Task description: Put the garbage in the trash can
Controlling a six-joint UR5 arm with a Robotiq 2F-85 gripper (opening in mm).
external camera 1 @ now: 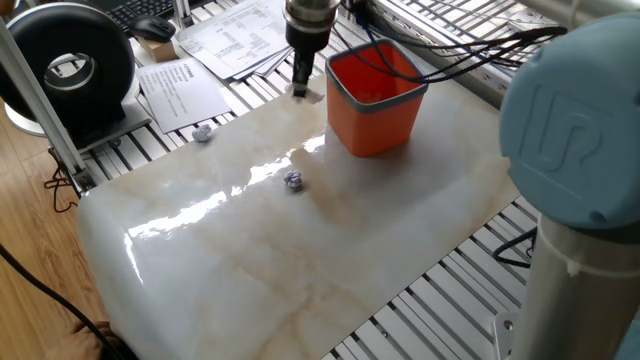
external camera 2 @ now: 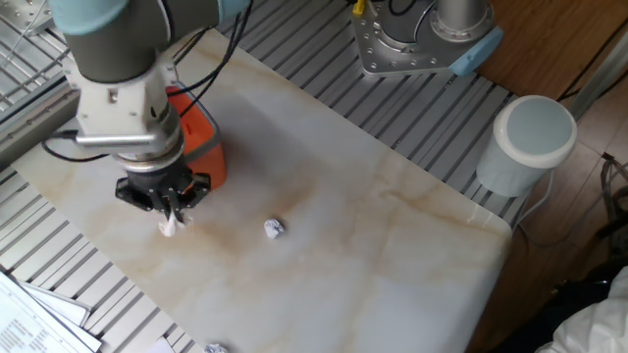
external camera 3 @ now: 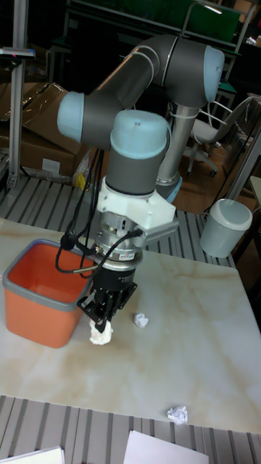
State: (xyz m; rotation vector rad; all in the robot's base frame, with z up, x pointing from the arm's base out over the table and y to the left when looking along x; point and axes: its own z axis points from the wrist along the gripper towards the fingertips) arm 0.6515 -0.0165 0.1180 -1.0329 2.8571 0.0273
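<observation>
My gripper (external camera 2: 172,208) is shut on the cream-white tissue wad (external camera 2: 173,226), which hangs clear of the marble tabletop beside the orange trash can (external camera 2: 203,149). In the tall fixed view the gripper (external camera 3: 102,317) holds the wad (external camera 3: 100,335) just right of the trash can (external camera 3: 40,297), below rim height. One bluish-white paper ball (external camera 1: 293,180) lies mid-table, also seen as the ball (external camera 3: 141,320). A second ball (external camera 1: 203,133) rests at the slab's edge, near the printed sheets. The gripper (external camera 1: 299,84) sits left of the can (external camera 1: 375,95).
Printed paper sheets (external camera 1: 185,88) and a black round device (external camera 1: 70,62) lie off the slab's far-left side. A white lidded cylinder (external camera 2: 530,142) stands at the opposite corner. My own arm's metal base (external camera 2: 422,34) sits beyond the table. Cables trail over the can.
</observation>
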